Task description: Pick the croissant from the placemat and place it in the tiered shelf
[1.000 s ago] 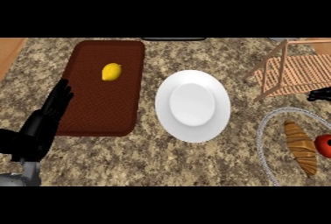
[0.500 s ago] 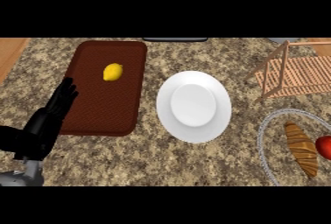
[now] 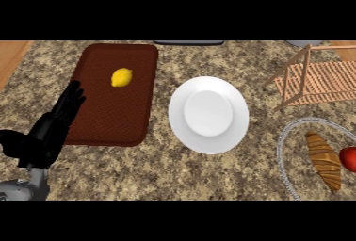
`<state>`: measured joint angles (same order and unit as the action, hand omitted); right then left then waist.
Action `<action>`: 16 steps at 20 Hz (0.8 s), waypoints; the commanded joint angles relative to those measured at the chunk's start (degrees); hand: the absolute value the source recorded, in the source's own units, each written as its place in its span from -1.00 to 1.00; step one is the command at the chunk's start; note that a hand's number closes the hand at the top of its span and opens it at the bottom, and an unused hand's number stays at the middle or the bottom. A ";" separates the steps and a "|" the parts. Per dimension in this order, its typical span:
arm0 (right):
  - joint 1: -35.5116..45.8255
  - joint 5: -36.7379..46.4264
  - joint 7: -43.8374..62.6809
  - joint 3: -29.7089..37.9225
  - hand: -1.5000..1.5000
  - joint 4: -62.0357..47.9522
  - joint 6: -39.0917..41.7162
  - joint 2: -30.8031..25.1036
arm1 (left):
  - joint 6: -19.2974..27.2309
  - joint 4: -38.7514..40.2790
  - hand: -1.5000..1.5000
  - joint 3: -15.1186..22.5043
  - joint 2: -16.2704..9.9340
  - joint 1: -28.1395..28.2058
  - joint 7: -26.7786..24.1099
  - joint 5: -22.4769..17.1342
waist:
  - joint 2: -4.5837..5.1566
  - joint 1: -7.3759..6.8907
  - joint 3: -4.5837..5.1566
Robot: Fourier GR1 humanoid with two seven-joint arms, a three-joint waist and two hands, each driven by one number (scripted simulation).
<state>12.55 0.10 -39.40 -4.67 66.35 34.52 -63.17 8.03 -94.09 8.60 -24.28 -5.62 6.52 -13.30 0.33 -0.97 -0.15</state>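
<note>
- The croissant point(image 3: 324, 160) lies on the round placemat point(image 3: 284, 147) at the right, beside a red fruit point(image 3: 349, 158); the brown tray holds only a lemon point(image 3: 122, 77).
- I'd take it across its middle, then lift to the wooden tiered shelf point(image 3: 316, 77) just above.
- My left robot hand point(image 3: 54, 123) rests spread by the brown tray's left edge; the right one isn't visible.

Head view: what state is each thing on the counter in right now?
Left hand: open, resting at the brown tray's left edge.
Brown tray: holds only the lemon.
Plate: bare.
Croissant: on the round placemat, beside a red fruit.
Tiered shelf: nothing visible on it.
</note>
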 commanded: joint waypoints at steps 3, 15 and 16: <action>0.55 5.91 -9.25 -4.59 -1.00 1.04 4.13 -1.40 | -0.53 1.03 0.00 -1.64 0.11 -0.35 0.51 0.31 | -0.20 0.51 0.12; -1.40 16.43 -8.11 -9.11 -1.00 3.83 -6.47 2.49 | -3.99 -2.35 0.00 -4.32 0.49 3.68 0.72 0.96 | -0.44 0.93 0.16; 4.56 20.14 -7.49 -11.79 -1.00 -2.03 -7.05 6.27 | -1.73 -2.18 0.00 -1.88 2.41 -0.75 3.61 3.21 | -0.18 0.24 0.12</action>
<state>13.69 16.61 -43.07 -14.90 67.45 23.74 -59.37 5.55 -95.23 5.96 -23.09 -4.34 7.70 -11.66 0.04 -0.44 -0.01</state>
